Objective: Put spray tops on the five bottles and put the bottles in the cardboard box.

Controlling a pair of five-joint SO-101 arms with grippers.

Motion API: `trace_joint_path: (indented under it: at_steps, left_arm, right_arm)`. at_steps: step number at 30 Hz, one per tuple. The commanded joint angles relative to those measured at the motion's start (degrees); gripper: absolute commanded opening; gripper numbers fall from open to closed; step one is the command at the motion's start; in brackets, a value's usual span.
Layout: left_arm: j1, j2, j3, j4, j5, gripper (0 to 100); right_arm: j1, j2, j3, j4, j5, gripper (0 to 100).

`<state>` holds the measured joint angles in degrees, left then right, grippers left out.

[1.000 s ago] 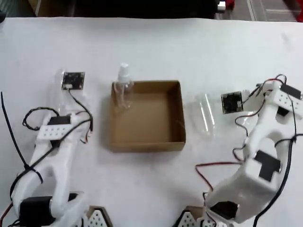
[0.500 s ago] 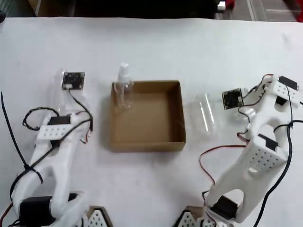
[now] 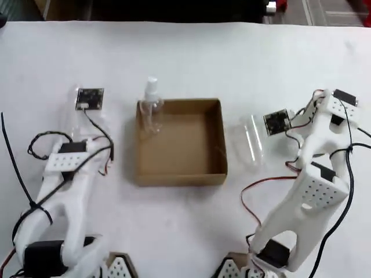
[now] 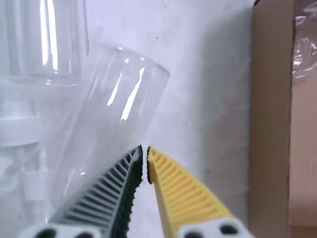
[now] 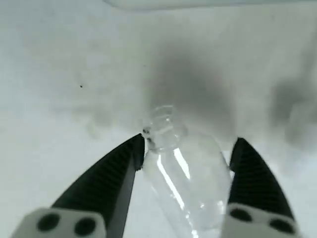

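Note:
A brown cardboard box (image 3: 179, 145) sits mid-table. In its far left corner stands a clear bottle with a white spray top (image 3: 152, 110). Right of the box lies an uncapped clear bottle (image 3: 253, 139). My right gripper (image 5: 189, 143) is open, with its black fingers on either side of this bottle (image 5: 185, 176), whose open neck points away. My left gripper (image 4: 144, 152) is shut on nothing, left of the box wall (image 4: 275, 124). Its tips rest beside a lying clear bottle (image 4: 116, 114). Another bottle (image 4: 47, 37) and white spray tops (image 4: 20, 131) lie nearby.
Loose black and red cables (image 3: 40, 145) trail from both arms over the white table (image 3: 232, 58). Open table stretches behind the box and in front of it. The table's far edge meets a dark background.
My right arm has swung left toward the box, bringing its gripper over the lying bottle. The left arm and the box have stayed still.

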<state>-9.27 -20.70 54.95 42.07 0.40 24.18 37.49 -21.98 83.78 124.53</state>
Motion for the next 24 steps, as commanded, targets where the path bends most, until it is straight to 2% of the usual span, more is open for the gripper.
trace_joint_path:
  at_steps: [1,7,9,13,15,20,24]
  left_arm:
    - [0.7,-1.5,-0.1,-1.1,0.3,3]
    - [0.7,-1.5,-0.1,-1.1,0.3,3]
    - [0.7,-1.5,-0.1,-1.1,0.3,3]
    - [0.7,-1.5,-0.1,-1.1,0.3,3]
    - [0.7,-1.5,-0.1,-1.1,0.3,3]
    - [0.7,-1.5,-0.1,-1.1,0.3,3]
    - [0.7,-1.5,-0.1,-1.1,0.3,3]
  right_arm:
    - [0.9,-0.6,-2.2,0.5,0.1,13.7]
    - [1.4,-0.4,-1.9,0.5,0.1,19.0]
    - [1.3,-0.4,-1.8,0.5,0.0,15.4]
    - [1.1,-0.5,-1.8,0.7,0.0,0.7]
    - [0.9,-0.7,-1.8,1.0,-0.4,3.6]
    - [-0.1,-1.1,-3.7,1.2,-8.9,1.7]
    - [-0.3,-1.1,-9.6,7.4,-10.6,1.6]
